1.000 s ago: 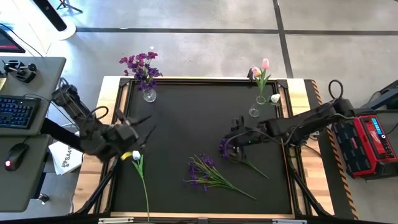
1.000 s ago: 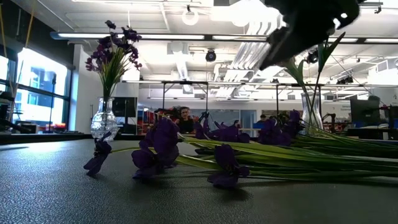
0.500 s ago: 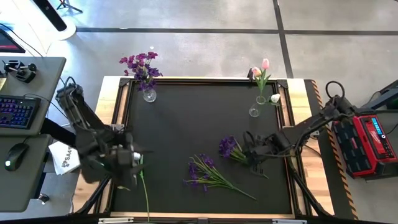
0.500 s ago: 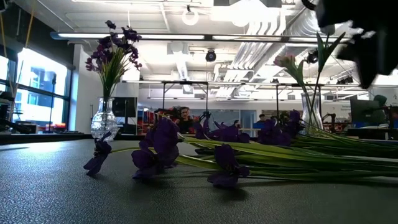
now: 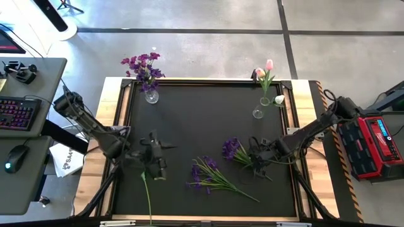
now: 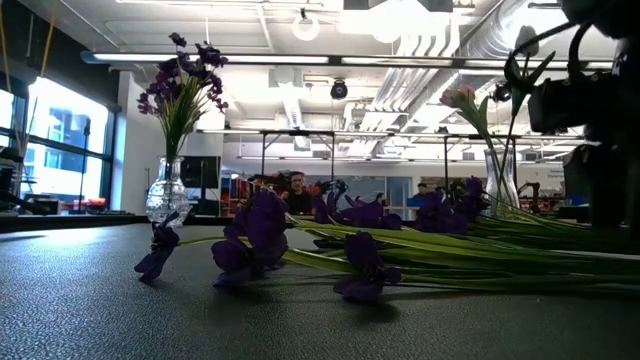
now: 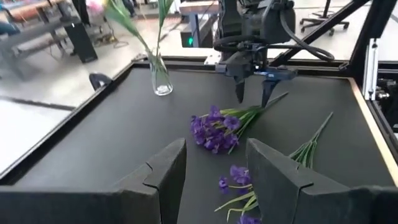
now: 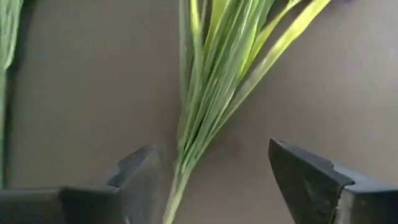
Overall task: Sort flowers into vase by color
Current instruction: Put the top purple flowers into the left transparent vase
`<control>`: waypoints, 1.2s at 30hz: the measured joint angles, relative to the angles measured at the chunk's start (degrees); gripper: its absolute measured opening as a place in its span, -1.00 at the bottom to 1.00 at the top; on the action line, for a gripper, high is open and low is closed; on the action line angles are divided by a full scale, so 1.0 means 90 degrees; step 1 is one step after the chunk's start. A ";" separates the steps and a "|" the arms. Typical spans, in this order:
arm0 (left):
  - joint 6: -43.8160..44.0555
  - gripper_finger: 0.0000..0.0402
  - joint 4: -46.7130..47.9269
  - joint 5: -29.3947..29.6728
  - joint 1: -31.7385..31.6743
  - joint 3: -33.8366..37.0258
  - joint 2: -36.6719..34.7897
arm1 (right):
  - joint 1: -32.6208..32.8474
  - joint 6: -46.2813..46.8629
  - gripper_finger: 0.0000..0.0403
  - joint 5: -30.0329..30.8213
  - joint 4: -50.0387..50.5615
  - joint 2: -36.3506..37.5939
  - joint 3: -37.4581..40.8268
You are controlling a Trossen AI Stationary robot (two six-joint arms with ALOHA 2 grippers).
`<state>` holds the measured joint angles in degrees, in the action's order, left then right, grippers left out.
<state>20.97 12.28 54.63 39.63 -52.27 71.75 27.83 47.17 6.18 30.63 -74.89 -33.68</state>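
We found a purple flower [image 5: 237, 153] lying on the mat [image 5: 189, 120], its green stem between the spread fingers of the right gripper [image 5: 257, 162], while the left gripper [image 5: 158, 165], fingers parted and empty, hovered over a tulip stem [image 5: 147, 197].

Table mat [image 5: 189, 126]: black, framed by a wooden border [image 5: 107, 120].
Keyboard [image 5: 16, 113]: seen on a grey desk [image 5: 38, 69] left of the table.
Mouse [image 5: 11, 165]: placed below the keyboard.
Red case [image 5: 372, 145]: set at the table's right side.
Person [image 6: 296, 190]: seated far behind, in the room.
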 joint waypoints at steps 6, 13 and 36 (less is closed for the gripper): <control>-0.0003 -0.22 -0.0014 -0.0356 -0.0541 0.0000 0.0000 | -0.0002 -0.0490 -0.06 0.0120 -0.0433 -0.0012 0.0298; 0.0096 -0.22 0.0043 -0.0394 -0.0892 0.0000 0.0000 | -0.0002 -0.0407 -0.52 0.0198 -0.0804 -0.0015 0.0487; 0.1272 -0.24 -0.0573 -0.2219 -0.0972 0.1582 0.0509 | -0.2208 -0.5094 -0.99 -0.0251 -0.7693 -0.0091 0.0968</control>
<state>32.42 7.13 34.66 30.88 -38.03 76.33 7.95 1.32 3.93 -38.61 -75.72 -24.97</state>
